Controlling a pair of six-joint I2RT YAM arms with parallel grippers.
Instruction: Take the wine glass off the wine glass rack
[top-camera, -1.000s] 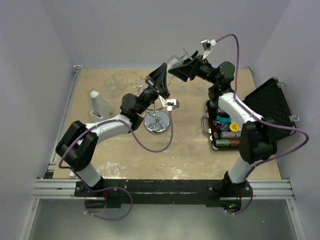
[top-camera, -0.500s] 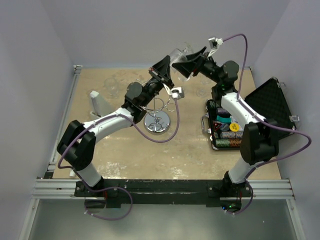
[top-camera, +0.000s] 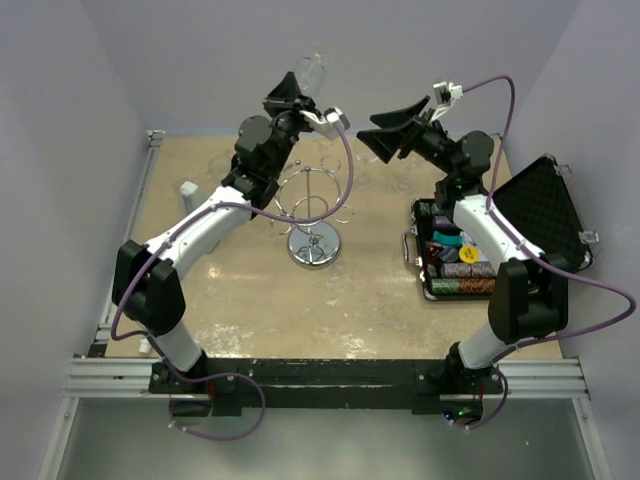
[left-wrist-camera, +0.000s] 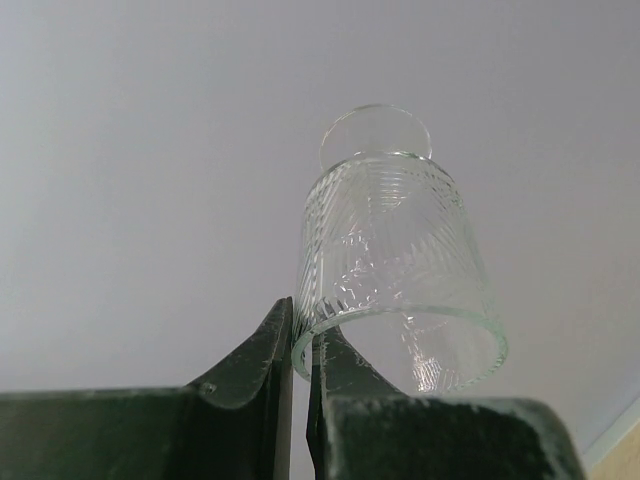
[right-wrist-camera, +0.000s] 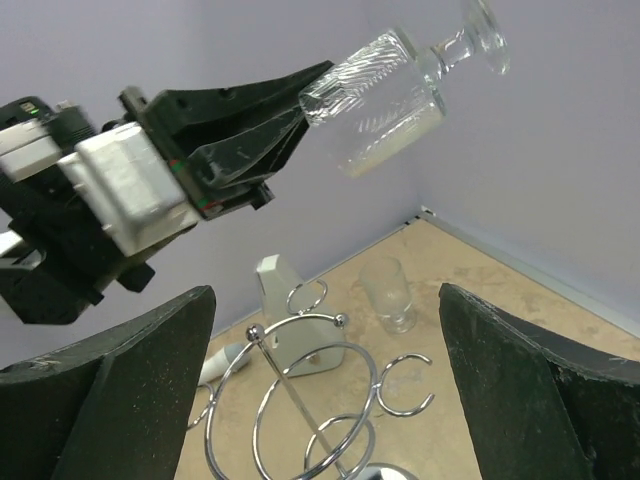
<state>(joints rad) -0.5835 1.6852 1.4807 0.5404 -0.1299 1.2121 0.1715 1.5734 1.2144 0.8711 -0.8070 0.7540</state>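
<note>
1. Since the earlier overhead view, the left arm has swung up and back toward the upper left of the frame, carrying the glass away from the rack. The right arm has drawn off to the upper right.
2. An open black case with rows of coloured chips lies at the right of the overhead frame, untouched.
3. The wine glass rack stands at centre frame on its disc base. Every chrome hook I can see is bare.
4. The right gripper is spread wide and holds nothing, pointing toward the glass from the upper right.
5. The left gripper is pinched narrow on the rim wall of the wine glass.
6. That ribbed glass sits at the top of the right wrist view, tilted, with its foot toward the upper right corner. It is high above the rack and well clear of the hooks.
7. A second glass stands on the table behind the rack, near a white wedge.
8. By my reckoning the removal itself is done. What probably remains is setting the glass down somewhere safe, and a rim pinch looks a delicate hold for that.
</note>
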